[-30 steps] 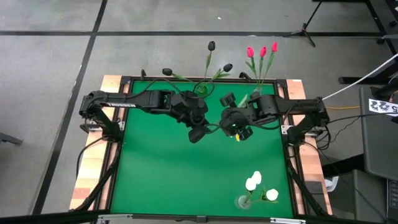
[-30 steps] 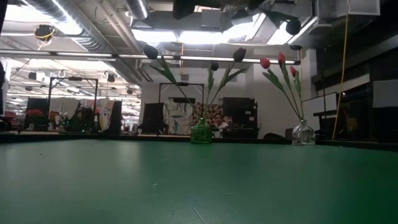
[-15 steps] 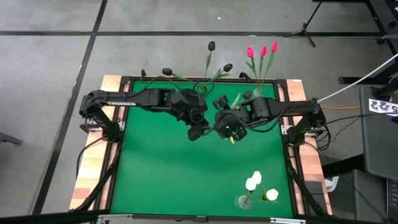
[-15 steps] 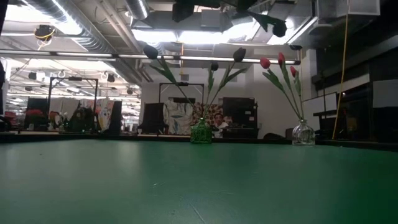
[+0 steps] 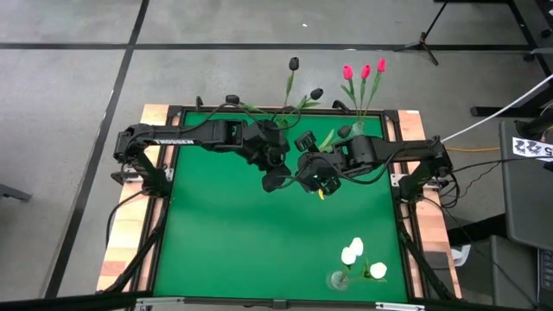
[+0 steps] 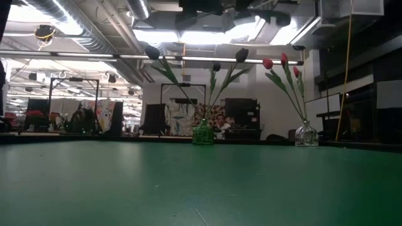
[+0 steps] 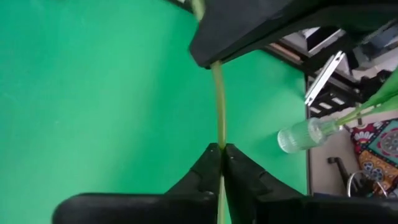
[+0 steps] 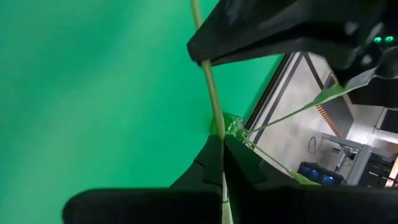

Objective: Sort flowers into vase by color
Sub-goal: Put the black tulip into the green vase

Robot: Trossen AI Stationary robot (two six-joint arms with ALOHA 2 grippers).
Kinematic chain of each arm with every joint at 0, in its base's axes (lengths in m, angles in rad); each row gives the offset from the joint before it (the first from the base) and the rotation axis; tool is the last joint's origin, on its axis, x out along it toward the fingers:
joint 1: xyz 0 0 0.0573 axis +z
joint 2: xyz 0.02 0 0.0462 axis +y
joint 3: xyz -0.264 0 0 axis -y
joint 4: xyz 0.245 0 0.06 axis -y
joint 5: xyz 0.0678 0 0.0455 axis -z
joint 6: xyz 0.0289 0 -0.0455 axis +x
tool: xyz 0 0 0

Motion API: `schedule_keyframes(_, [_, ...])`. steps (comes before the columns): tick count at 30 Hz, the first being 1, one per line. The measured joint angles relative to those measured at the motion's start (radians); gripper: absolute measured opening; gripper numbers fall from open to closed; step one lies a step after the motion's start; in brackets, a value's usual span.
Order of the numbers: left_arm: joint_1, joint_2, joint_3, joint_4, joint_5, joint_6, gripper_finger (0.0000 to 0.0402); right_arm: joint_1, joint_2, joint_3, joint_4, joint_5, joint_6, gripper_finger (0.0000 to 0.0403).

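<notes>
Two grippers met over the green counter (image 5: 216,225), just in front of the green vase (image 6: 203,134) at its far edge. Left gripper (image 7: 222,148) clenched on a thin green stem (image 7: 219,118), fingers (image 7: 199,171) pressed tight with the stem pinched between the tips. Right gripper (image 8: 222,140) likewise clamped on the same stem (image 8: 211,93), seen in each wrist view running from one pair of tips straight up to the other arm's dark fingers. Head of this held flower small: showing by the right gripper in the high view, exact place relative to the fingers unclear, colour impossible to tell.

Three black-headed tulips (image 5: 294,64) standing in the green vase, stems fanning outward past the counter's far edge. Three red-pink tulips (image 5: 364,71) in a clear glass vase (image 6: 306,135) just beside the green vase, toward the right arm's side. Three white tulips (image 5: 356,257) in another clear vase (image 5: 337,280) well apart from the green vase, near the counter's front edge on the right arm's side.

Low view: both grippers cut off at the top, only dark undersides visible under the ceiling lights, fingers not discernible there. Green vase small and partly blurred in the right wrist view, just behind the held stem.
</notes>
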Motion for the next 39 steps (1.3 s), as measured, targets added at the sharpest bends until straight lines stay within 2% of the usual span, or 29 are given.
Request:
schedule_keyframes(10, [-0.002, 0.015, 0.0, -0.008, 0.004, 0.009, 0.0004, 0.0, 0.0, 0.0, 0.031, 0.0, 0.036, 0.0011])
schedule_keyframes(14, [0.0, 0.012, 0.0, -0.003, -0.002, 0.009, 0.0003, 0.0, -0.004, 0.0, 0.045, 0.056, 0.057, 0.0051])
schedule_keyframes(18, [0.0, 0.013, -0.001, -0.013, -0.002, 0.01, 0.0003, 0.0, -0.006, 0.0, 0.047, 0.058, 0.06, 0.0108])
schedule_keyframes(21, [0.004, 0.013, -0.001, -0.013, -0.023, 0.01, 0.0002, 0.0, -0.007, 0.0, 0.04, 0.1, 0.058, 0.0148])
schedule_keyframes(27, [0.048, 0.013, -0.001, -0.07, -0.039, 0.001, 0.0002, 0.0, -0.043, 0.001, 0.069, 0.177, 0.057, 0.0202])
schedule_keyframes(34, [0.096, 0.013, -0.001, -0.063, -0.067, -0.001, 0.0001, 0.0, -0.126, 0.002, 0.216, 0.188, 0.098, 0.022])
schedule_keyframes(39, [0.122, 0.012, -0.001, -0.027, -0.125, 0.003, 0.0001, 0.0, -0.201, 0.001, 0.369, 0.133, 0.309, 0.022])
